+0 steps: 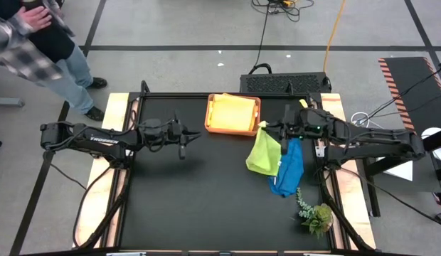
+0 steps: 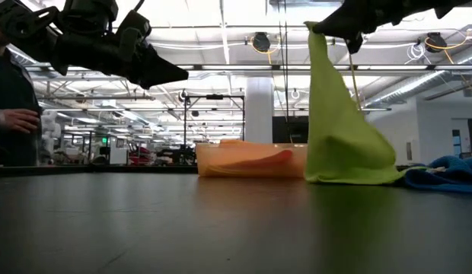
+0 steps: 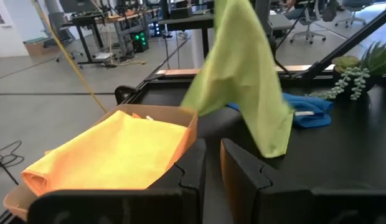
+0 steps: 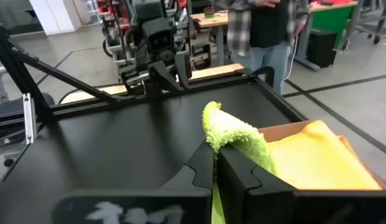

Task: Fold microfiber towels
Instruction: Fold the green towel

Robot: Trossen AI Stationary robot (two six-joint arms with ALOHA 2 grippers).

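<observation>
A lime green towel [image 1: 264,152] hangs from my right gripper [image 1: 267,128], which is shut on it above the table's right half; its lower end rests on the table [image 2: 350,171]. A blue towel [image 1: 288,169] lies crumpled on the table beside it. A yellow towel [image 1: 232,112] lies in the orange tray [image 1: 209,129] at the far middle. My left gripper [image 1: 182,144] hovers over the table's left half, touching nothing, its fingers nearly closed [image 3: 213,163]. Orange cloth shows in the tray by the yellow towel. My right gripper pinches a corner of the lime green towel [image 4: 225,132] between its two fingers, the tip of the cloth sticking out past them. The towel hangs below the gripper in a cone [image 2: 339,106], fairly taut, with its lower edge [image 2: 358,176] on the table.
A leafy green plant sprig [image 1: 313,212] lies near the table's right front corner. A person [image 1: 43,50] stands beyond the far left corner. The table's middle and near part [image 1: 199,206] is bare black surface.
</observation>
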